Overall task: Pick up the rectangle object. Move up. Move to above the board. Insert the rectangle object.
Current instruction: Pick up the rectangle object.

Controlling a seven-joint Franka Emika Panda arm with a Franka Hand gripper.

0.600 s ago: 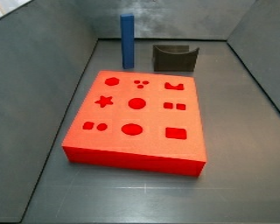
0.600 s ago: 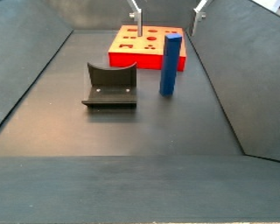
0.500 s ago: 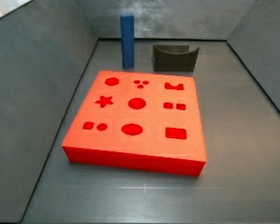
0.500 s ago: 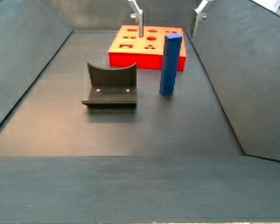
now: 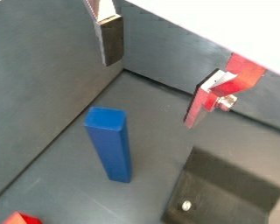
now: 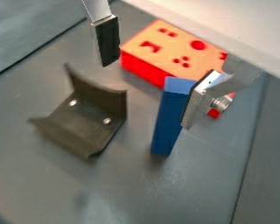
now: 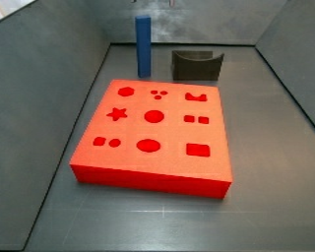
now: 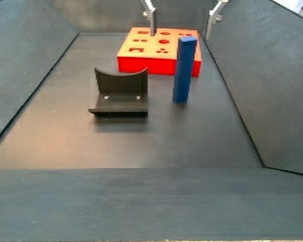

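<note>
The rectangle object (image 7: 143,47) is a slim blue bar standing upright on the dark floor just behind the board (image 7: 154,133), a flat red slab with shaped holes. In the opposite side view the bar (image 8: 184,68) stands in front of the board (image 8: 155,45). My gripper (image 8: 182,11) hangs open high above the bar, and only its fingertips (image 7: 138,3) show at the frame edge. In both wrist views the bar (image 5: 111,144) (image 6: 167,119) stands below the wide gap between the fingers (image 5: 111,39) (image 6: 105,39). Nothing is between them.
The dark fixture (image 7: 196,65) (image 8: 118,92) stands on the floor beside the bar, close to the board's back edge, and also shows in a wrist view (image 6: 78,114). Sloping grey walls (image 7: 42,89) enclose the floor on all sides.
The gripper has moved slightly sideways, so its fingertips now show at the top edge of a side view. Bar, board and fixture have not moved.
</note>
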